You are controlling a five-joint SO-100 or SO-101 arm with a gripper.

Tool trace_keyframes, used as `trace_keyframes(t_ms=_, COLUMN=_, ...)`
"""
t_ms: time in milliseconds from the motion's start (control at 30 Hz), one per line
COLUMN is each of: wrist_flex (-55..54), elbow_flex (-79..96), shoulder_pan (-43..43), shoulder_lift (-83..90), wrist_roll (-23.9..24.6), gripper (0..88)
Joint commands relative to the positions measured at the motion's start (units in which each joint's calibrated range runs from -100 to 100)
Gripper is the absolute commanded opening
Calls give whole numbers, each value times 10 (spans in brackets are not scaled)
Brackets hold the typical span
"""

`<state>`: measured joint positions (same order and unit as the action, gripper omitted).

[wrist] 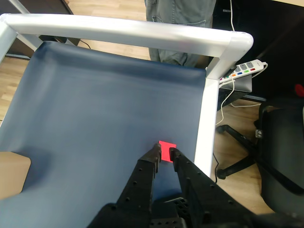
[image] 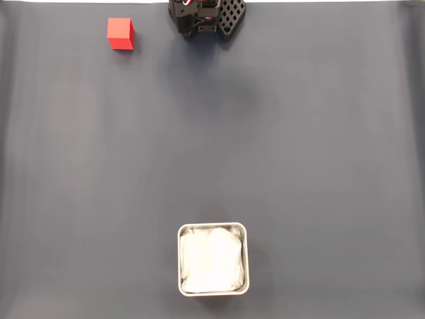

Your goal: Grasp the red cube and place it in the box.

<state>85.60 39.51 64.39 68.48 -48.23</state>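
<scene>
The red cube (image: 120,33) lies on the dark mat near the far left corner in the fixed view, well apart from the black arm (image: 206,16) at the top edge. In the wrist view the red cube (wrist: 167,151) shows in the narrow gap between the tips of my gripper (wrist: 165,153), resting on the mat beyond them. The black fingers (wrist: 145,175) stand slightly open and hold nothing. The box (image: 212,227), square with a pale rim and white cloth lining, sits at the bottom centre of the fixed view, far from the arm.
A white frame rail (wrist: 118,28) borders the mat (image: 299,153). Beyond it in the wrist view stand a person's legs (wrist: 180,14), a power strip (wrist: 242,71) and an office chair (wrist: 280,156) on the wooden floor.
</scene>
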Motion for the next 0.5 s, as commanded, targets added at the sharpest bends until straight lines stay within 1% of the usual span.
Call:
trace_keyframes(t_ms=0, wrist_flex=5, elbow_flex=3, shoulder_pan=21, shoulder_lift=5, wrist_roll=-6, gripper=29)
trace_keyframes(t_ms=200, wrist_flex=15, elbow_flex=13, shoulder_pan=41, shoulder_lift=10, wrist_roll=-11, gripper=38)
trace_keyframes(t_ms=467, wrist_flex=13, elbow_flex=73, shoulder_pan=73, shoulder_lift=30, wrist_roll=-24, gripper=101)
